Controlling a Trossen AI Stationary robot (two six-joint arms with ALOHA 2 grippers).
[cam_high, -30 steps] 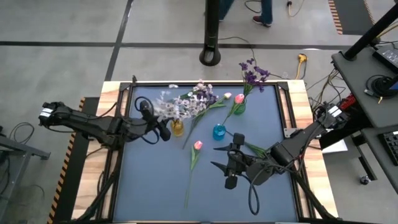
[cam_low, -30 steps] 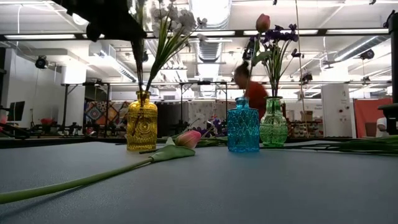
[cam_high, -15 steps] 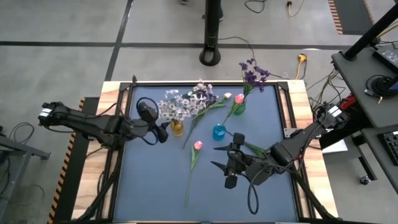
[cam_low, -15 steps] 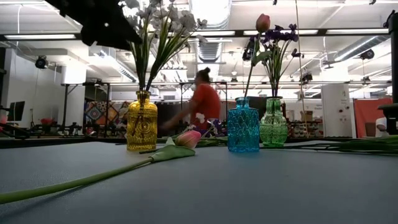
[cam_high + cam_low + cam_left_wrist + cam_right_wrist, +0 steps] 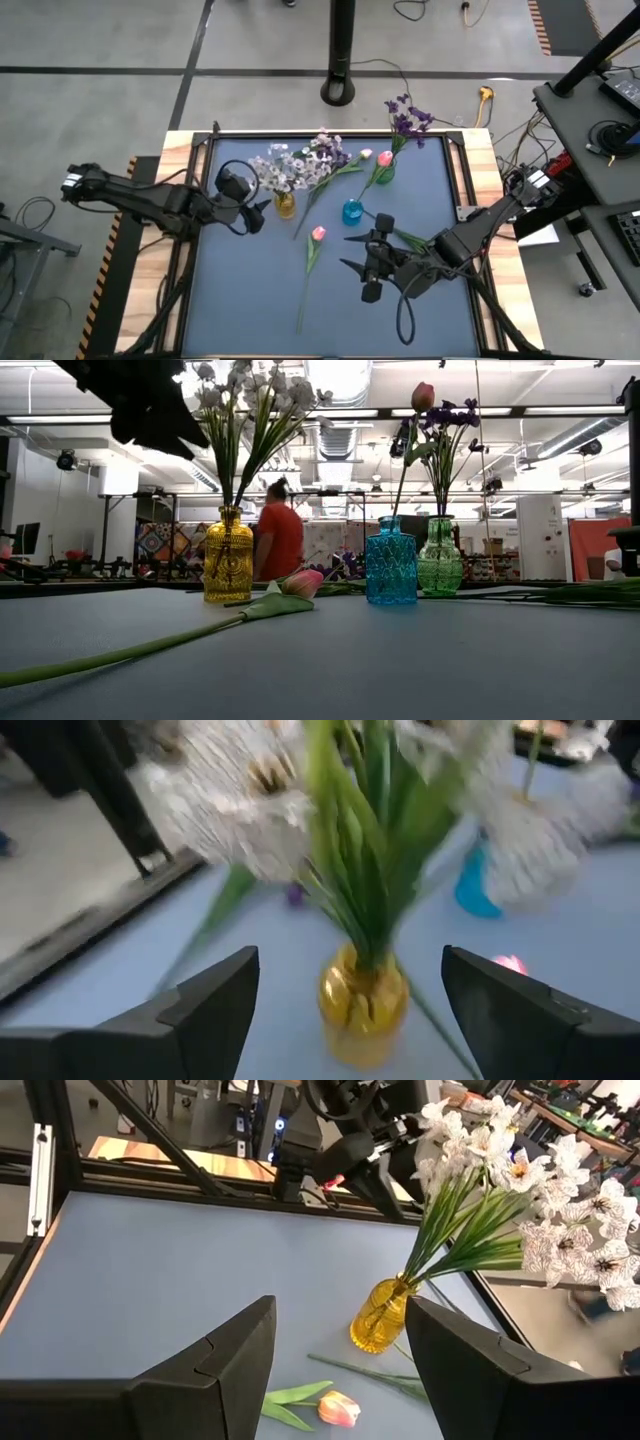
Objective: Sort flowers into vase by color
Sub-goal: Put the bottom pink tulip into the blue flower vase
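A yellow vase [image 5: 285,206] stands left of the table's middle and holds a spray of white flowers [image 5: 285,170] by its stems. My left gripper [image 5: 258,213] hangs open just left of that vase [image 5: 362,1005], touching nothing. A blue vase [image 5: 352,212] stands apart from it. The blue vase holds a pink tulip [image 5: 384,157] and a green vase holds purple flowers [image 5: 408,121]. Another pink tulip [image 5: 318,233] lies flat on the mat, and a pale lilac spray [image 5: 326,154] lies behind the vases. Above the mat's middle right my right gripper [image 5: 348,252] waits open.
A black frame [image 5: 195,190] edges the grey-blue mat [image 5: 250,290]. A green stem [image 5: 410,240] lies under the right arm. Beyond the table a person in a red shirt [image 5: 280,540] walks by, and a black pole base [image 5: 340,90] stands on the floor.
My left gripper has opened and let go of the white flowers' stems above the yellow vase. It has tipped and drawn back toward the table's left edge. The white flowers have swung more upright in the vase. The person behind the table has walked leftward.
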